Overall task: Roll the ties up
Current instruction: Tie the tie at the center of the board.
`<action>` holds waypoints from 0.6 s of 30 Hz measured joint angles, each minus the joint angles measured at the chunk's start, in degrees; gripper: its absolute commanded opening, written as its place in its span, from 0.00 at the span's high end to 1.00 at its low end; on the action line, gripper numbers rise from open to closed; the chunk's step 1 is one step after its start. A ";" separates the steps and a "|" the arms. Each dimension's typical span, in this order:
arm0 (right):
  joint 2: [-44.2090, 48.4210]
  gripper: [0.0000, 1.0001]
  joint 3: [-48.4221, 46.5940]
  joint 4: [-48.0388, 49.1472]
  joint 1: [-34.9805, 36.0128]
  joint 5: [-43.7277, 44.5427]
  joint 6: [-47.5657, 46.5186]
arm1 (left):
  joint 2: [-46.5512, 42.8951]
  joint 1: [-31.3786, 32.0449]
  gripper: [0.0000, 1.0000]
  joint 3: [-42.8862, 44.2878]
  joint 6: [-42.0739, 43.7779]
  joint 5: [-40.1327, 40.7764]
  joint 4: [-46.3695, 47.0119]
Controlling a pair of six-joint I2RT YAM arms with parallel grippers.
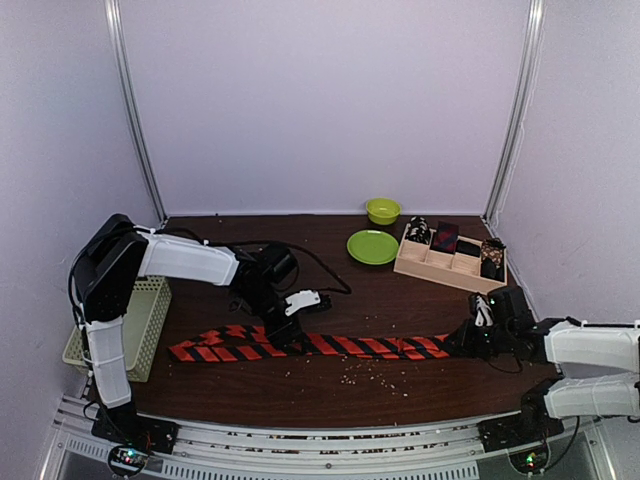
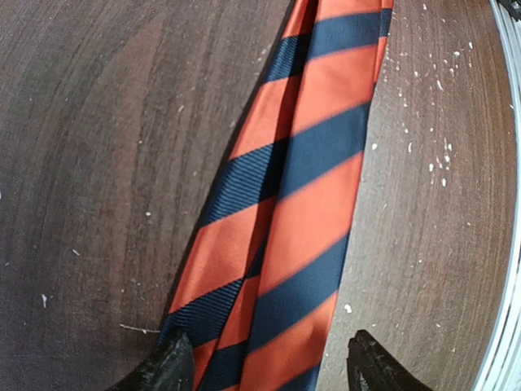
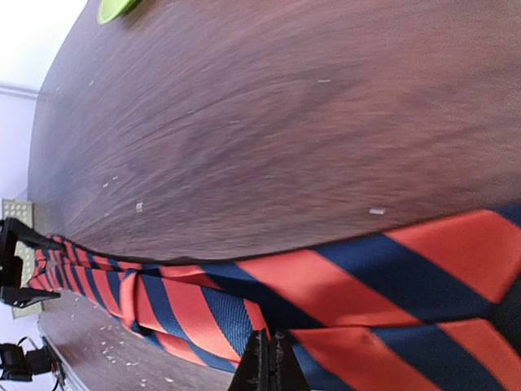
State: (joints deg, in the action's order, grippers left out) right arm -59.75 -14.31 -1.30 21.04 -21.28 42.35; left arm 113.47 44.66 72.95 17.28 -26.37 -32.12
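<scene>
One long orange-red fabric necktie with dark diagonal stripes (image 1: 340, 346) on table (image 1: 400, 300). Four rolled dark patterned ties (image 1: 445, 237) in one partitioned wooden tray (image 1: 430, 268). One round green plate (image 1: 372, 247), one small green bowl (image 1: 382, 210), one pale green mesh basket (image 1: 140, 325).

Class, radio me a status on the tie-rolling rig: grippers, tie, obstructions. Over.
Left gripper open, straddling the striped tie. Right gripper shut on its end. Tie stretched out, unrolled. White specks near it; nothing blocking.
</scene>
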 measured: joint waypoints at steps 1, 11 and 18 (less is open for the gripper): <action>1.25 1.00 0.55 -1.05 -0.83 0.55 -0.04 | -0.02 0.00 0.32 0.00 -0.07 0.04 -0.02; 3.76 1.00 2.23 -4.92 -3.52 1.60 0.50 | -9.35 -0.04 0.25 -2.54 -2.80 7.63 0.61; 3.56 0.82 1.88 -5.38 -3.78 0.02 0.87 | -31.74 -0.07 0.02 -12.44 -11.26 20.26 15.89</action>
State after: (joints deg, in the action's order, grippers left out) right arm -56.18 -12.43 -6.68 17.26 -21.26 43.22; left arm 81.73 44.60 60.51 6.02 -6.11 -16.23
